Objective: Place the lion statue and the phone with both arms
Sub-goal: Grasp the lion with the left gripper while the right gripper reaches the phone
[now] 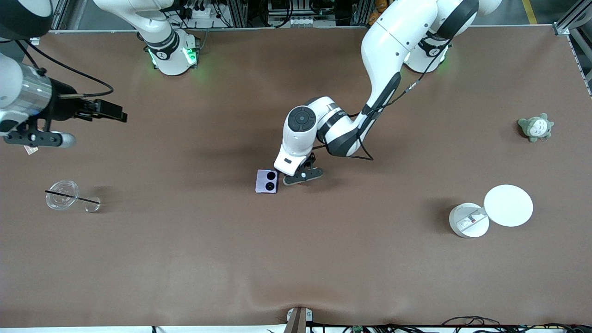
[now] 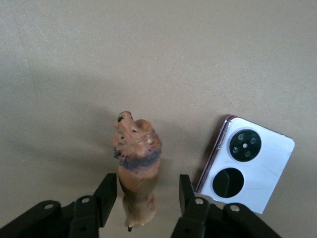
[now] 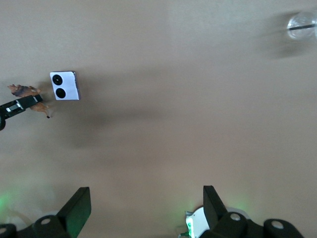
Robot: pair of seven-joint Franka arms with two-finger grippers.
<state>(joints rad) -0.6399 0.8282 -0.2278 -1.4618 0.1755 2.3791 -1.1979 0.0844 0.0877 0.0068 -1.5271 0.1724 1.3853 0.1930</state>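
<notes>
Straddling the tiny reddish-brown lion statue (image 2: 136,158), the left claw (image 2: 146,191) sits low on the brown table (image 1: 185,259) at the centre of the front view. Its two black fingers (image 2: 109,196) stand on either side of the figurine's body. They are partly spread and not clenched: one finger is almost against the flank, and a clear gap shows between the body and the other finger. The lion lies stretched out on the cloth, its maned head pointing away from the claw and its thin tail end back between the fingers.

Just beside it, toward the right arm's end of the table, the nearly square pale lavender folded phone (image 1: 267,181) lies flat with its two black circles facing up. It is apart from the lion, and one claw finger stands between the two.

The right claw (image 1: 32,143) waits in the air over the right arm's end of the table, in the upper part of the front view, with its fingers released and spread wide. Lower in the frame at that same end, a clear plastic cup with a black straw (image 1: 62,195) lies on the table.

At the left arm's end, a flat white round disc (image 1: 508,205) touches a smaller white round container (image 1: 468,220). Higher in the frame sits a grey-green plush with a white belly (image 1: 535,127).
</notes>
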